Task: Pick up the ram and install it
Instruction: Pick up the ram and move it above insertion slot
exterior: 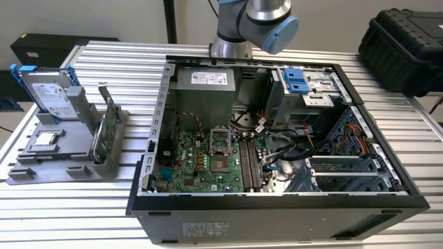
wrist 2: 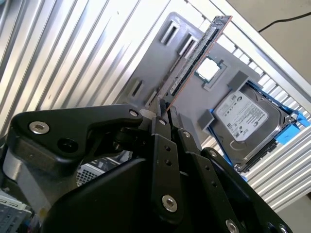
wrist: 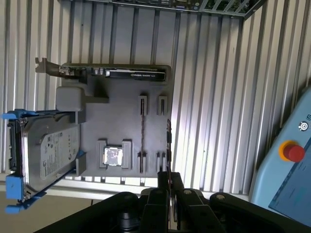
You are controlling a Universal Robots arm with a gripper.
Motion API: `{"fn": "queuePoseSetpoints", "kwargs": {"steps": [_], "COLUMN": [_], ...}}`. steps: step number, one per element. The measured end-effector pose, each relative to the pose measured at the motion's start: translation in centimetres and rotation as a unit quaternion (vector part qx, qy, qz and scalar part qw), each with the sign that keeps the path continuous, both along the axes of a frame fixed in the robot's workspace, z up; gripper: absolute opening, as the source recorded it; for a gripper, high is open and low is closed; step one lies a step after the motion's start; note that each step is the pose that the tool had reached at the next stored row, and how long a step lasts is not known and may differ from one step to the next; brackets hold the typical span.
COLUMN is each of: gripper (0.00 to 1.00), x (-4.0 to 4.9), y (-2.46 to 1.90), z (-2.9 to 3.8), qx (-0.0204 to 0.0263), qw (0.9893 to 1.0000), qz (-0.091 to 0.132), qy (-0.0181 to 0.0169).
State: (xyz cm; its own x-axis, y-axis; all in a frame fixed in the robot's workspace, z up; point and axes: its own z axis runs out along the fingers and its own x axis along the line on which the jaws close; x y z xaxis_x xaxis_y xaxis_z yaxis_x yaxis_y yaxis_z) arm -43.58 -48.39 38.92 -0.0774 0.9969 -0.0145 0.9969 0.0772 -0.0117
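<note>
Ram [wrist 2: 194, 56] held by one end, black gripper [wrist 2: 163, 110] fingers clamped on it, stick angled in the air over grey holder [wrist: 121, 116], hard drive [wrist: 48, 155] and bracketed card [wrist: 136, 74] slotted there, ribbed table [wrist: 218, 97] beneath.

Black gripper [wrist 2: 161, 110], dark ram [wrist 2: 194, 56] with reddish edge, grey holder [wrist: 116, 116], silver drive [wrist: 48, 155] with blue rails [wrist: 12, 187], ribbed silver table [exterior: 69, 218], green motherboard [exterior: 201, 161], black case [exterior: 277, 225], red button [wrist: 294, 151].

Ribbed aluminium table [exterior: 69, 218]; black case [exterior: 405, 49] behind; pale wall [exterior: 90, 18].
</note>
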Motion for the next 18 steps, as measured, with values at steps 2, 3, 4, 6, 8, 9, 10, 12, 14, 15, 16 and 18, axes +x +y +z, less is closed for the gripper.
{"fn": "queuePoseSetpoints", "kwargs": {"steps": [2, 3, 4, 6, 8, 9, 10, 12, 14, 15, 16, 18], "gripper": [0.0, 0.0, 0.0, 0.0, 0.0, 0.0, 0.0, 0.0, 0.0, 0.0, 0.0, 0.0], "x": [-0.02, -0.03, -0.04, -0.06, -0.08, -0.09, -0.1, -0.12, -0.14, -0.15, -0.16, -0.18], "y": [0.0, 0.0, 0.0, 0.0, 0.0, 0.0, 0.0, 0.0, 0.0, 0.0, 0.0, 0.0], "z": [0.16, 0.24, 0.33, 0.48, 0.64, 0.72, 0.8, 0.96, 1.12, 1.19, 1.26, 1.41], "qx": [0.0, 0.0, 0.0, 0.0, 0.0, 0.0, 0.0, 0.0, 0.0, 0.0, 0.0, 0.0], "qw": [1.0, 1.0, 1.0, 1.0, 1.0, 1.0, 1.0, 1.0, 1.0, 1.0, 1.0, 1.0], "qz": [0.0, 0.0, 0.0, 0.0, 0.0, 0.0, 0.0, 0.0, -0.001, -0.001, -0.001, -0.001], "qy": [-0.0002, -0.0003, -0.0003, -0.0005, -0.0006, -0.0007, -0.0008, -0.0009, -0.001, -0.0011, -0.0012, -0.0013]}}
